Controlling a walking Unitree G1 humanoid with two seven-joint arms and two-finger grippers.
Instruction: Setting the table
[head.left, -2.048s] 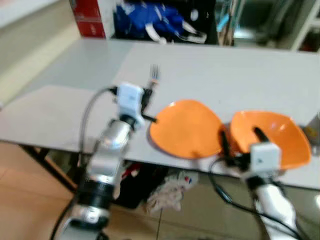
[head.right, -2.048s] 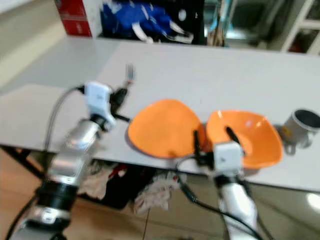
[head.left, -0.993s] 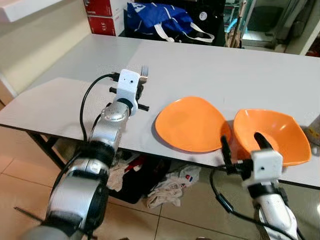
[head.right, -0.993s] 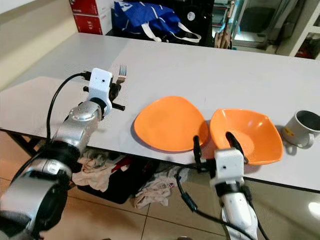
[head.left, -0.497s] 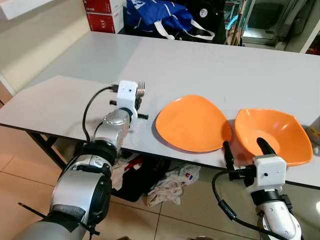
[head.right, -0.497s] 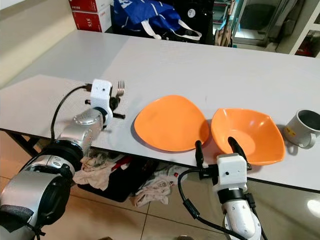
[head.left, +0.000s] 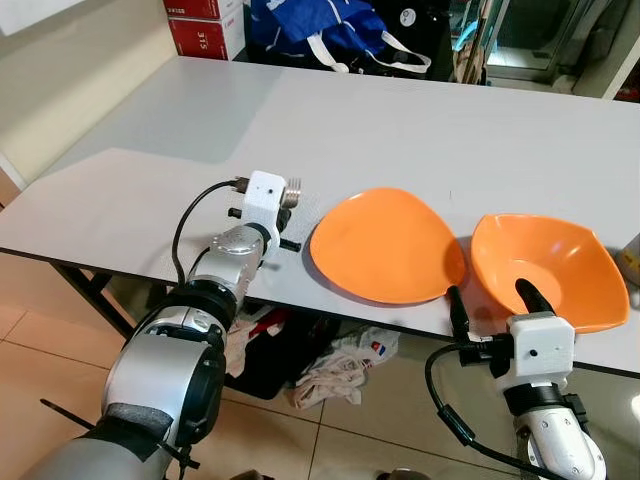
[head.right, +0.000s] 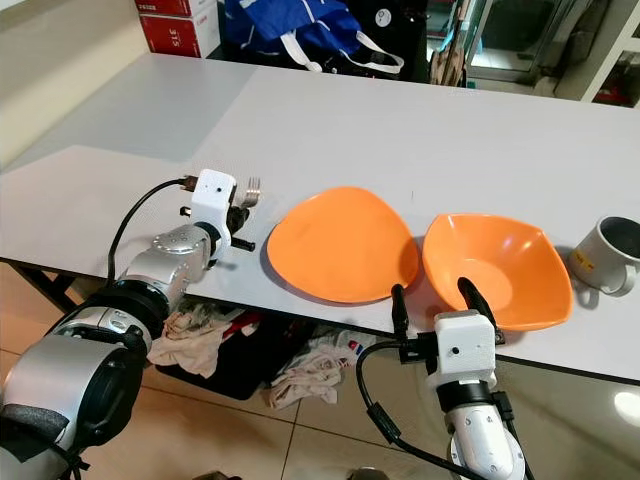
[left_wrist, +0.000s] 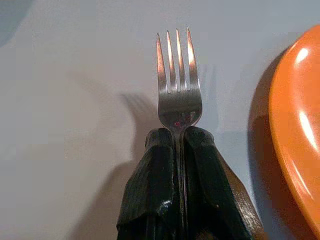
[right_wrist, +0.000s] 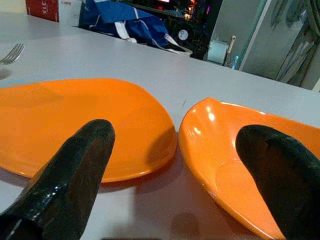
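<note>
Gripping a fork (left_wrist: 178, 95) by its handle just left of the orange plate (head.left: 388, 244) near the worktop (head.left: 420, 130) front edge, the left tool (left_wrist: 179, 145) stays clenched, while the right tool (head.right: 434, 297) hangs spread wide before the orange bowl (head.right: 498, 268).

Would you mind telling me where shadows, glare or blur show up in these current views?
Left wrist view: sharp, the fork throws a soft shadow on the table. Right wrist view: near fingers blurred, glare spots on the bowl. Eye views: crisp, highlights on the plate.
</note>
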